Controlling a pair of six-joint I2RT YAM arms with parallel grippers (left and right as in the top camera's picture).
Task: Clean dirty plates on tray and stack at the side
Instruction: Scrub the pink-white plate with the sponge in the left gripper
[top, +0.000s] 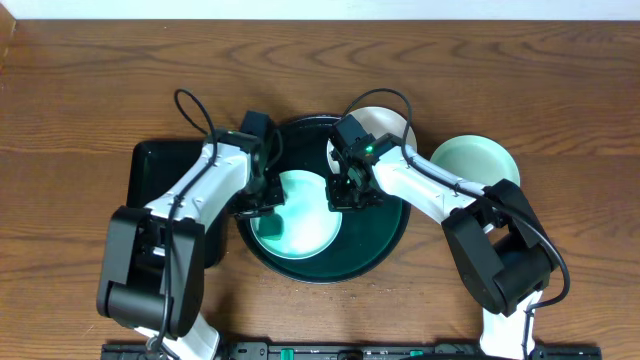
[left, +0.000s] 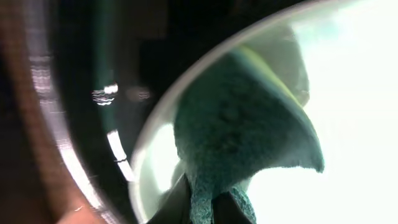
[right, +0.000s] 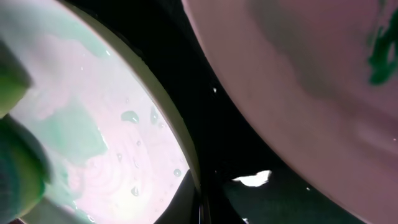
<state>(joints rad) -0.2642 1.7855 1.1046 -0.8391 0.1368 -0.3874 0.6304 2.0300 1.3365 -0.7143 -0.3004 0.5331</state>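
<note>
A mint-green plate (top: 300, 232) lies on the round black tray (top: 385, 240). My left gripper (top: 266, 196) is shut on a green sponge (left: 242, 137) and presses it onto the plate's left part (left: 348, 93). My right gripper (top: 346, 196) is shut on that plate's right rim (right: 118, 143), which carries water drops and green streaks. A white plate (top: 385, 128) with a green smear (right: 379, 56) rests at the tray's back right. A second mint-green plate (top: 478, 160) lies on the table to the right of the tray.
A smaller rectangular black tray (top: 155, 165) stands left of the round tray, partly under my left arm. The wooden table (top: 80, 90) extends around both trays. The sponge also shows at the left edge of the right wrist view (right: 18, 168).
</note>
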